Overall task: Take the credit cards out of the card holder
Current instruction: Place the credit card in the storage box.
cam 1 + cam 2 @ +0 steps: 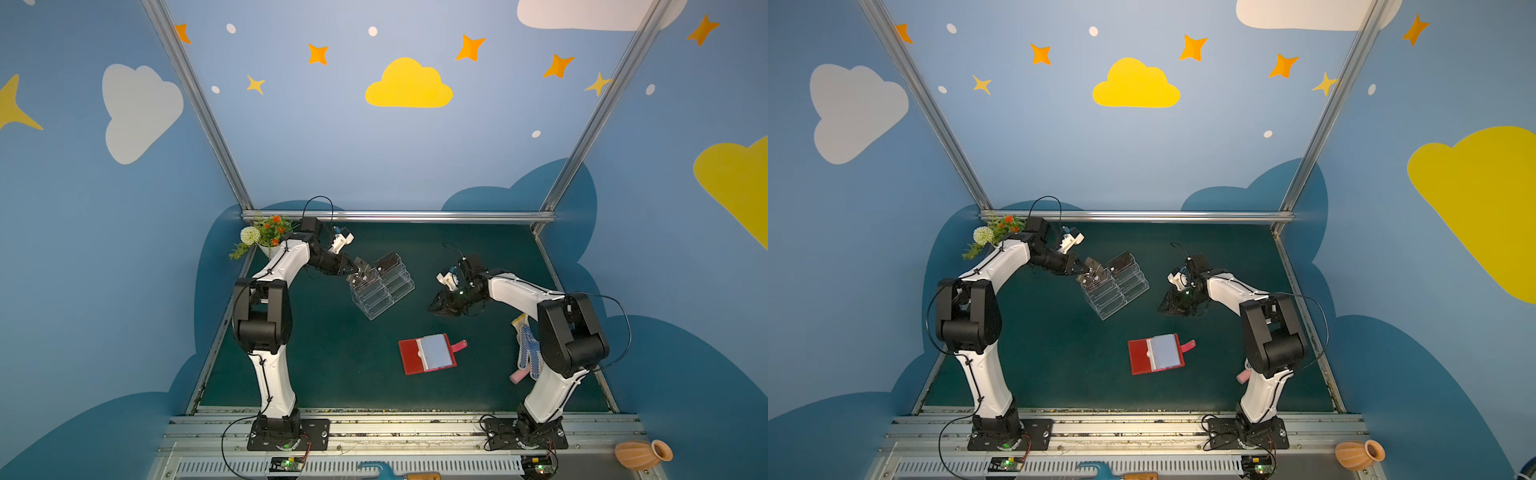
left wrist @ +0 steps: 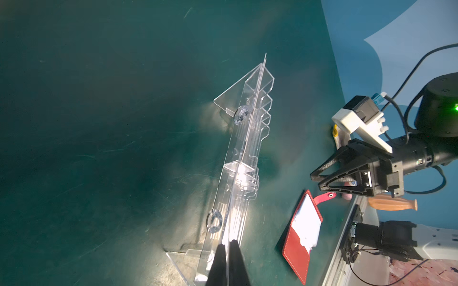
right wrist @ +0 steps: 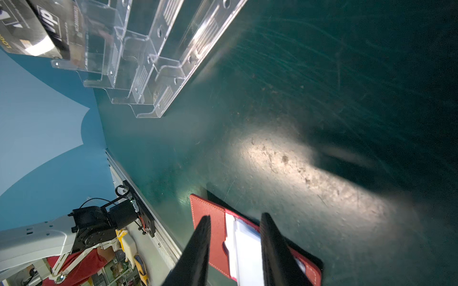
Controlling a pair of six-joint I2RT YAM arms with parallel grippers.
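In the far left corner a pot of flowers (image 1: 266, 237) is seen. Next to it, the left claw (image 1: 352, 272) is pressed shut at the top step of the clear stand (image 1: 384, 293). Dark credit cards (image 1: 364, 275) are stood in that step, right at the claw's tip, most likely because they are being dropped off there. Whether one is pinched cannot be told. The cards are flat, thin and shiny, and white "Vip" letters are printed on one.

The stand is made of hard see-through plastic, shaped in steps like little stairs. Further right and nearer the front, the card holder (image 1: 409, 359) is laid open and flat on the green mat (image 1: 311, 357), so its pockets can be reached. Its cover is red and leathery with stitched edges. Its pages (image 1: 437, 351) are pale soft plastic, and a pink snap tab (image 1: 460, 345) is stuck out sideways.

The right claw (image 1: 433, 308) is held partly open above the mat with nothing in it, aimed toward the holder, likely ready for another card. Far right, a dotted glove (image 1: 531, 353) is left lying.
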